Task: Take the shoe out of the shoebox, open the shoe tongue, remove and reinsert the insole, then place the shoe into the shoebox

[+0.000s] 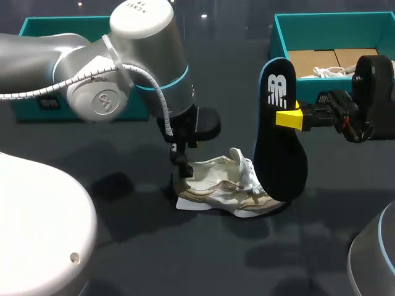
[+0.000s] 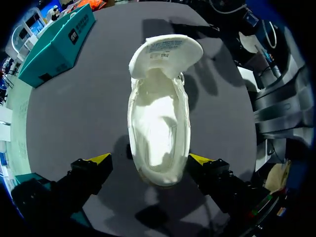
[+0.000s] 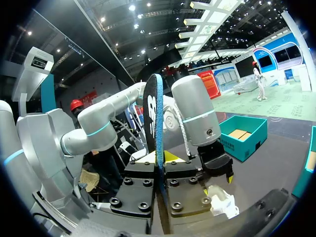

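The right gripper (image 1: 288, 119) is clamped on the insole (image 1: 279, 142), holding it upright at the right end of the shoe (image 1: 222, 188), which lies mid-table. The left gripper (image 2: 149, 160) has its fingers apart on either side of the shoe and seems not to press it. Unheld, the shoe could slide or tip as the insole is pushed in, and the insole, gripped mid-length, may buckle or snag on the tongue (image 2: 165, 52).

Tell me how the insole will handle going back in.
The insole looks thin edge-on, probably light and bendy. Pinched mid-length by the right gripper, it stands straight: some stiffness. Its toe may buckle entering the shoe.
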Motion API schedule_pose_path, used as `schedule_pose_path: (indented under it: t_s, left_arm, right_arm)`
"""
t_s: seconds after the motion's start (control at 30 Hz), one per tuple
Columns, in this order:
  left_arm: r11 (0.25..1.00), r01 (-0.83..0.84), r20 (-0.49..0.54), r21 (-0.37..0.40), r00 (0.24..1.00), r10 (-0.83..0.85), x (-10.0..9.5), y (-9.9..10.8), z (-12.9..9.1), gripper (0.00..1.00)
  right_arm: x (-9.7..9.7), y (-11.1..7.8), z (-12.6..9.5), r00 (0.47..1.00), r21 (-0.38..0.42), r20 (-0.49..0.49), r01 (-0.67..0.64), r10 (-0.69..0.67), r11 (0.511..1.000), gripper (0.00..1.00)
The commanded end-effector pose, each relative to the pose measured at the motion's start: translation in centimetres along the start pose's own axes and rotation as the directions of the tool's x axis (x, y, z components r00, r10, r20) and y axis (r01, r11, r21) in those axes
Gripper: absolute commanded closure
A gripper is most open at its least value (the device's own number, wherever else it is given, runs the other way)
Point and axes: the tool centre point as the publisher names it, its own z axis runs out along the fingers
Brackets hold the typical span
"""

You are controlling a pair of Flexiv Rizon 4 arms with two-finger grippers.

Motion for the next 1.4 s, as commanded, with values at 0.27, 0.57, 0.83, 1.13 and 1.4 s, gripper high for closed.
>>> schedule_pose_path:
  t_s: [0.27, 0.57, 0.83, 1.13, 1.4]
  left_arm:
    - [1.000, 0.024, -0.003, -0.016, 1.000, -0.024, -2.8, -3.7, 1.9, 0.00]
    - [0.999, 0.032, -0.024, -0.023, 0.999, -0.032, -3.0, -5.1, 4.9, 0.00]
    - [0.998, 0.042, -0.013, -0.041, 0.999, -0.042, -2.8, -5.1, 7.1, 0.02]
    - [0.998, 0.045, -0.024, -0.044, 0.999, -0.046, -2.4, -4.5, 7.8, 0.21]
    - [0.998, 0.039, -0.040, -0.054, 0.998, -0.041, -2.1, -4.5, 8.4, 0.50]
  right_arm:
    - [0.0, -0.1, 0.2, 1.000, 0.001, 0.000, -0.001, 0.001, 1.000, 1.00]
    - [0.0, -0.1, 0.2, 1.000, 0.001, 0.000, -0.001, 0.001, 1.000, 1.00]
    - [0.0, -0.1, 0.2, 1.000, 0.001, 0.000, -0.001, 0.001, 1.000, 1.00]
    - [0.0, -0.1, 0.2, 1.000, 0.001, 0.000, -0.001, 0.001, 1.000, 1.00]
    - [0.0, -0.1, 0.2, 1.000, 0.001, 0.000, -0.001, 0.001, 1.000, 1.00]
